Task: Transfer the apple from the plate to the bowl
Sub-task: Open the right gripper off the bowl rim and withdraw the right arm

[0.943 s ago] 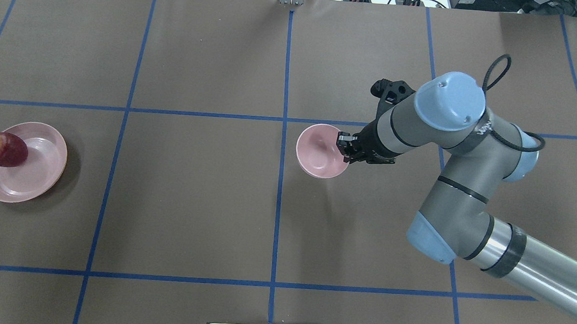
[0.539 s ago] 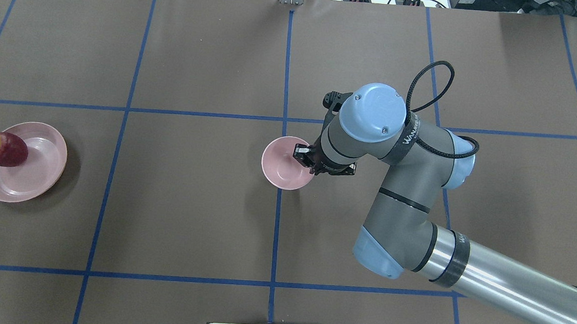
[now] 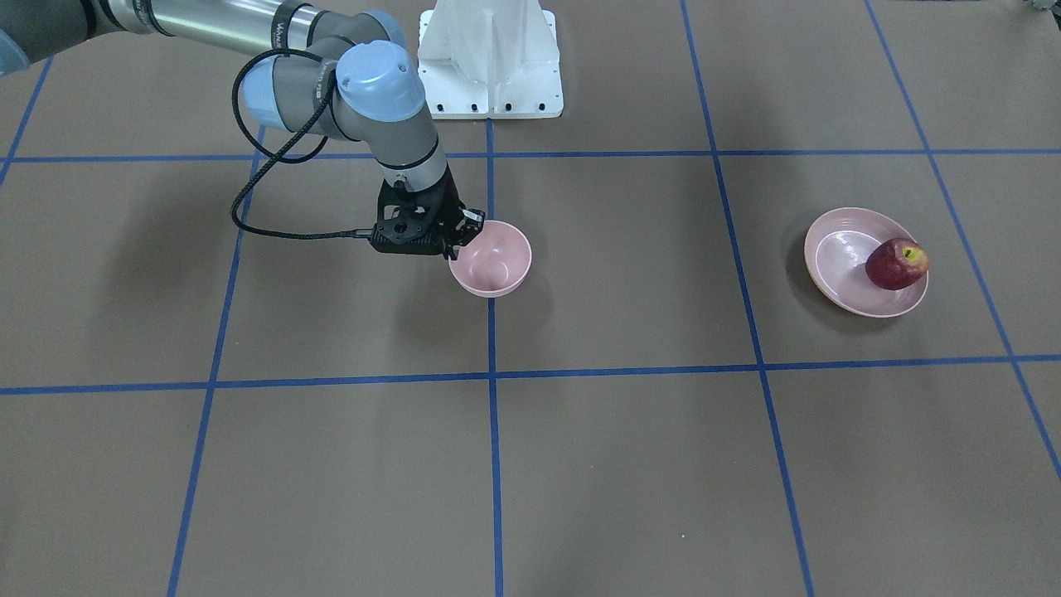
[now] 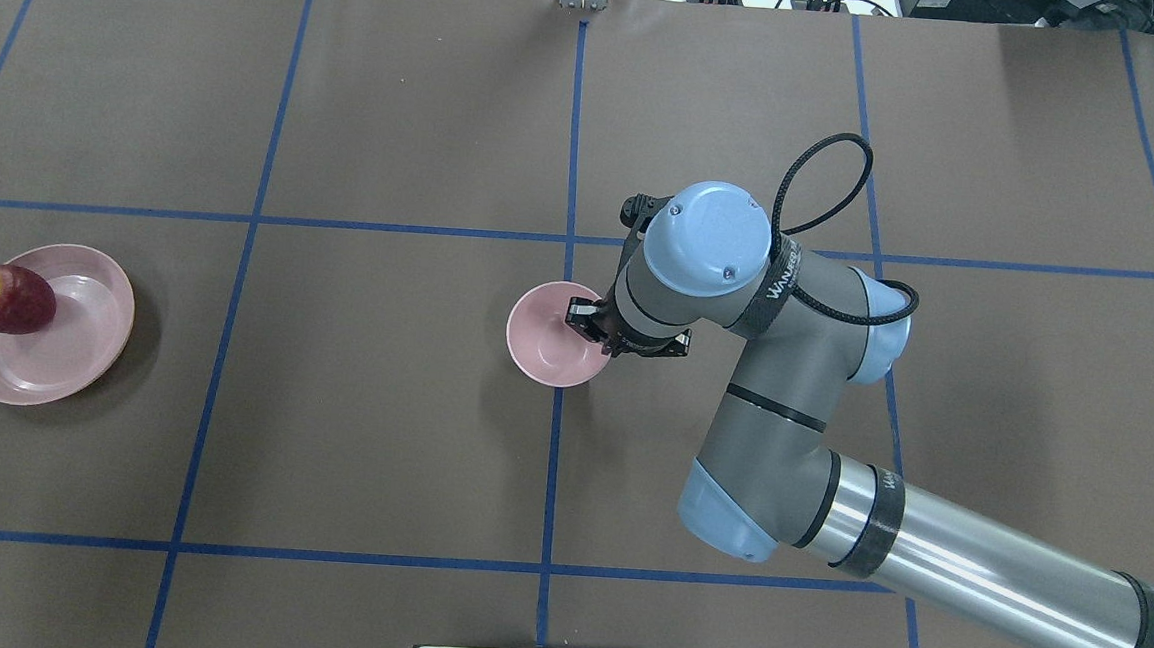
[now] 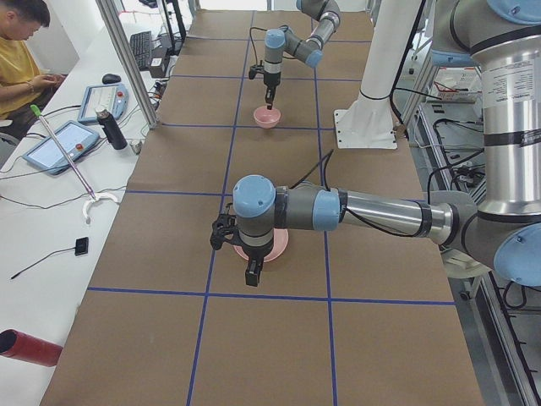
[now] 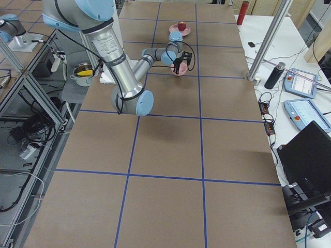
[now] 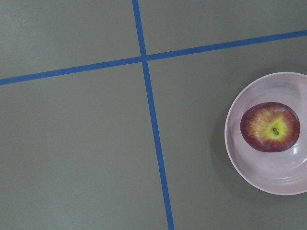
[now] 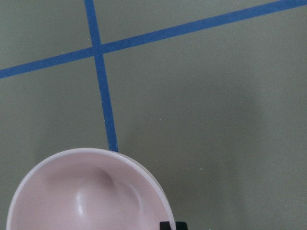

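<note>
- Brown paper (image 4: 380, 432) gridded with blue tape (image 4: 572, 163) covers your table. Take the plate (image 4: 69, 358) as the reference for everything below.
- You'll find the apple (image 4: 9, 299) resting on the plate, on the side farthest from the bowl (image 4: 547, 350), and nothing is touching it.
- Your right gripper (image 4: 585, 322) is clamped on the bowl's rim, on the side away from the plate. The bowl looks tilted and, judging by its shadow, lifted a little off the paper.
- In the last second the bowl has travelled toward the plate — a long stride, then a shorter one — yet it is still well apart from it.
- Read that as set-up: the bowl is being set down well short of the plate, and the transfer itself hasn't begun.
- Your left gripper (image 5: 253, 272) hangs near the plate. You can't tell whether its fingers are open or closed.
</note>
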Controlling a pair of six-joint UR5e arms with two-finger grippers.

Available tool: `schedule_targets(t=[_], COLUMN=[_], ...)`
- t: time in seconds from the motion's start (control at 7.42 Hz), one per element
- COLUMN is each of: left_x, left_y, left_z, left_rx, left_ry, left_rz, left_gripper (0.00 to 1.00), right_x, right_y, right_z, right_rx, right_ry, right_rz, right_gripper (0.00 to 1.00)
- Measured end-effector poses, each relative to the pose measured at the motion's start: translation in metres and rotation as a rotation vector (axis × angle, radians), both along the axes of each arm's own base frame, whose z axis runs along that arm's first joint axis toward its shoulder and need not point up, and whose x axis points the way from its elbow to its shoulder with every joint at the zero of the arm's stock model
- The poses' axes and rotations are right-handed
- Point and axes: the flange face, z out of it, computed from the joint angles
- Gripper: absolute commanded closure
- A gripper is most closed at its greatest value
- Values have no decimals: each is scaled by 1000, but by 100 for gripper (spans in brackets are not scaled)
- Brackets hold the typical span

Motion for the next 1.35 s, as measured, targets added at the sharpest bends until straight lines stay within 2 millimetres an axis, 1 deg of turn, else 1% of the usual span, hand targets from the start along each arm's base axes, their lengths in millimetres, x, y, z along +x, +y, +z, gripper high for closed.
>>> schedule_targets(t=[0.13, 0.27, 0.4, 0.54, 0.67, 0.81, 0.94, 1.08, 1.21, 1.35], left_x=[0, 0, 0, 0, 0, 0, 0, 1, 1, 2], left_y=[0, 0, 0, 0, -1, -2, -4, -14, -32, -45], left_z=[0, 1, 1, 0, -2, -5, -8, -16, -31, -40], left_rx=[-1, -1, -2, -1, 4, 10, 17, 37, 71, 94], left_ry=[0, 0, 0, 0, 0, 0, 0, 0, 1, 4], left_rz=[0, 0, 0, -1, -1, 0, 0, 0, 1, 2], left_gripper=[2, 2, 2, 2, 2, 2, 2, 2, 2, 2], right_x=[-3, -5, -6, -4, 8, 30, 60, 95, 141, 191], right_y=[-2, -2, -3, -3, -7, -16, -32, -54, -84, -113], right_z=[2, 4, 3, 0, -10, -22, -30, -27, -9, 20], right_rx=[5, 8, 9, 18, 38, 51, 54, 62, 87, 122], right_ry=[-5, -8, -12, -18, -27, -33, -27, -15, 6, 32], right_rz=[1, 1, 2, 13, 42, 73, 93, 92, 67, 33], right_gripper=[59, 44, 1, 0, 0, 0, 0, 0, 0, 0])
